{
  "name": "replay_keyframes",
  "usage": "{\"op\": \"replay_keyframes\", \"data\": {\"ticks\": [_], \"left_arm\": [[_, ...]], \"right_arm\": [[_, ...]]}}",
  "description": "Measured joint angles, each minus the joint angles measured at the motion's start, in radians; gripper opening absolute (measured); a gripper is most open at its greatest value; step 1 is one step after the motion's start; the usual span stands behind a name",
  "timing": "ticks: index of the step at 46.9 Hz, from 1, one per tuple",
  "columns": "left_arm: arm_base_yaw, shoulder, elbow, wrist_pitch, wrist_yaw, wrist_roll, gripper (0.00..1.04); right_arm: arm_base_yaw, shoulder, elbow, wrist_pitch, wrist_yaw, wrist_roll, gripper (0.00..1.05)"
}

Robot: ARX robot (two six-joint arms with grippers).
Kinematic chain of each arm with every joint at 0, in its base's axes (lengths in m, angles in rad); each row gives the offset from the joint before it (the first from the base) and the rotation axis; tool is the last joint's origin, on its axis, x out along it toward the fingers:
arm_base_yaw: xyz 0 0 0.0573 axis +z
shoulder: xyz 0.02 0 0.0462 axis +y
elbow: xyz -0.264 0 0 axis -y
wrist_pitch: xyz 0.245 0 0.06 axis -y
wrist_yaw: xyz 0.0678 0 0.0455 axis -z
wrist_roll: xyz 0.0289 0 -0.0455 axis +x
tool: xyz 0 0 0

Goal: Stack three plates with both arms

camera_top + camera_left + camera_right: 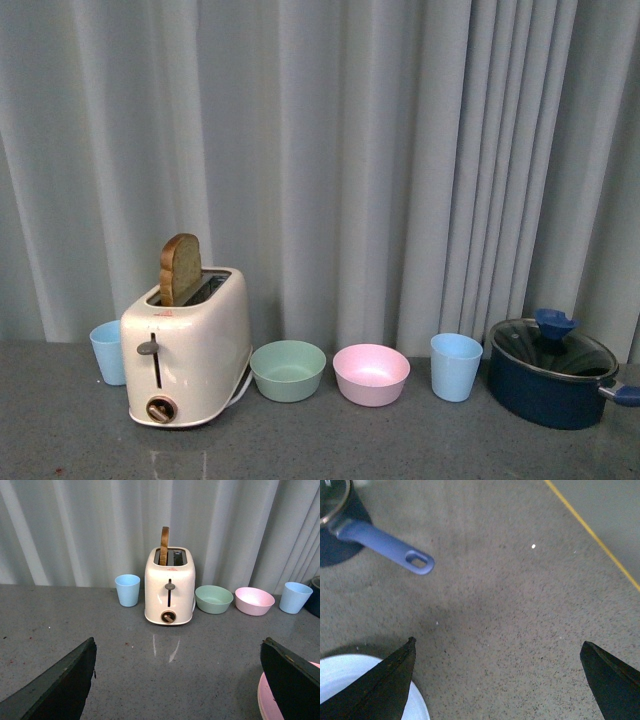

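Pre-grasp. Left gripper point(178, 642) spread wide and empty, pink plate point(267, 707) just right. Right gripper point(497, 642) likewise, near blue plate point(342, 672). Next: lower and pinch one rim.

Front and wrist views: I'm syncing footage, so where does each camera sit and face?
Front: on the body, facing curtain, toaster, pot; no arm shows.
Left wrist: on left arm, facing toaster; open left gripper, pink plate edge.
Right wrist: on right arm, looking down at pot handle, light blue plate; open right gripper.
Shared: front and left wrist both show toaster.
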Motion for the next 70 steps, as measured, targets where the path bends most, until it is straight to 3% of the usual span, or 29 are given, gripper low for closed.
{"op": "replay_keyframes", "data": {"ticks": [5, 12, 29, 44, 70], "left_arm": [[0.000, 0.000, 0.000, 0.000, 0.000, 0.000, 0.98], [0.000, 0.000, 0.000, 0.000, 0.000, 0.000, 0.98], [0.000, 0.000, 0.000, 0.000, 0.000, 0.000, 0.98], [0.000, 0.000, 0.000, 0.000, 0.000, 0.000, 0.98], [0.000, 0.000, 0.000, 0.000, 0.000, 0.000, 0.98]], "right_arm": [[-0.029, 0.098, 0.069, -0.094, -0.081, -0.073, 0.97], [-0.045, 0.216, 0.082, -0.127, -0.108, -0.180, 0.97], [-0.017, 0.383, 0.056, -0.053, -0.248, -0.368, 0.97], [0.029, 0.440, 0.051, -0.039, -0.318, -0.377, 0.97], [0.038, 0.554, 0.047, 0.012, -0.312, -0.351, 0.97]]}}
